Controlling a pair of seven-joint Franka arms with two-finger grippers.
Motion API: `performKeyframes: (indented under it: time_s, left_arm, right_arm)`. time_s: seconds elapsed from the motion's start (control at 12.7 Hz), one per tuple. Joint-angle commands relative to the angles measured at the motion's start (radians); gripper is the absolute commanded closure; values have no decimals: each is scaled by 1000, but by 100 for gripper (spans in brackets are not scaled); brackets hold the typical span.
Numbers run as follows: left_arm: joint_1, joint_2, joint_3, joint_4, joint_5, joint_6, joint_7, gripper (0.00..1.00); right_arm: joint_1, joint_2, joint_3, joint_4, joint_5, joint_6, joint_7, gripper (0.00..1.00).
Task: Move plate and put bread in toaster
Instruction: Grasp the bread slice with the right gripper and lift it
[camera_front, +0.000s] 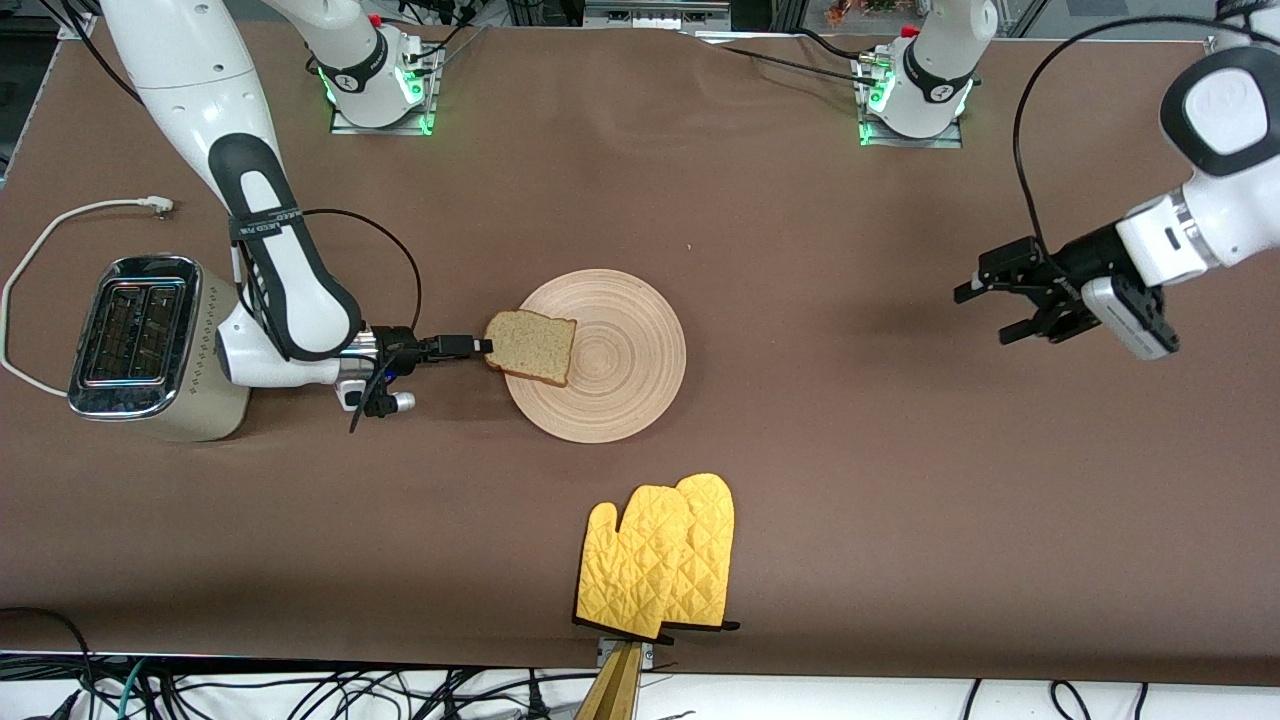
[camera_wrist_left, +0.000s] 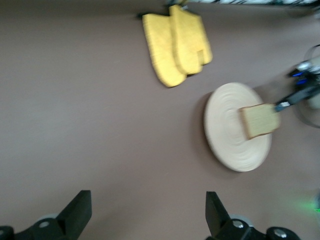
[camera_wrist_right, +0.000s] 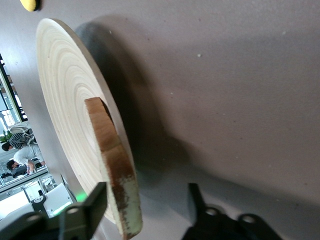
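The pale wooden plate (camera_front: 625, 375) lies mid-table. The bread (camera_front: 532, 347) rests on the plate's rim at the side toward the right arm's end, overhanging it. My right gripper (camera_front: 482, 346) is level with the bread, its jaws open on either side of the bread's overhanging crust (camera_wrist_right: 112, 155), one finger (camera_wrist_right: 97, 197) close to it, the other well apart; the plate (camera_wrist_right: 60, 100) is right under the slice. The cream toaster (camera_front: 150, 345) stands at the right arm's end, slots empty. My left gripper (camera_front: 1010, 310) is moving, open and empty above bare table (camera_wrist_left: 147, 200); its view shows plate (camera_wrist_left: 227, 135) and bread (camera_wrist_left: 259, 121).
A pair of yellow oven mitts (camera_front: 660, 565) lies near the table's front edge, nearer to the front camera than the plate, also in the left wrist view (camera_wrist_left: 175, 47). The toaster's white cord (camera_front: 40, 240) loops on the table beside the toaster.
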Motion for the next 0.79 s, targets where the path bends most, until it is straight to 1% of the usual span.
performKeyframes:
  time_s: [0.0, 0.08, 0.24, 0.31, 0.39, 0.47, 0.55, 0.63, 0.71]
  left_arm:
    - [-65, -48, 72, 81, 225, -147, -172, 0]
    - [-66, -48, 85, 107, 290, -218, -198, 0]
    - [-98, -50, 136, 179, 417, -354, -200, 0]
    - [-108, -52, 138, 189, 483, -385, -201, 0]
    - [-114, -50, 154, 197, 497, -385, -209, 0]
    - [-131, -50, 148, 201, 502, -393, -242, 0]
    - [-164, -48, 142, 221, 513, -408, -352, 0]
    - [-202, -45, 129, 273, 554, -460, -471, 0]
    - [-213, -39, 104, 304, 569, -488, -546, 0]
  right_arm:
    - [-8, -5, 4, -8, 31, -26, -32, 64]
    - [-18, -4, 4, -7, 31, -53, -35, 70]
    - [-31, -4, 5, 3, 31, -105, -35, 73]
    - [-34, -4, 4, 6, 31, -127, -35, 80]
    - [-40, -4, 4, 9, 31, -132, -35, 80]
    - [-40, -4, 4, 9, 31, -132, -35, 80]
    - [-39, -2, 4, 10, 31, -130, -35, 83]
    - [-40, -1, 4, 15, 31, -130, -32, 90]
    - [-40, -2, 4, 20, 31, -130, -24, 100]
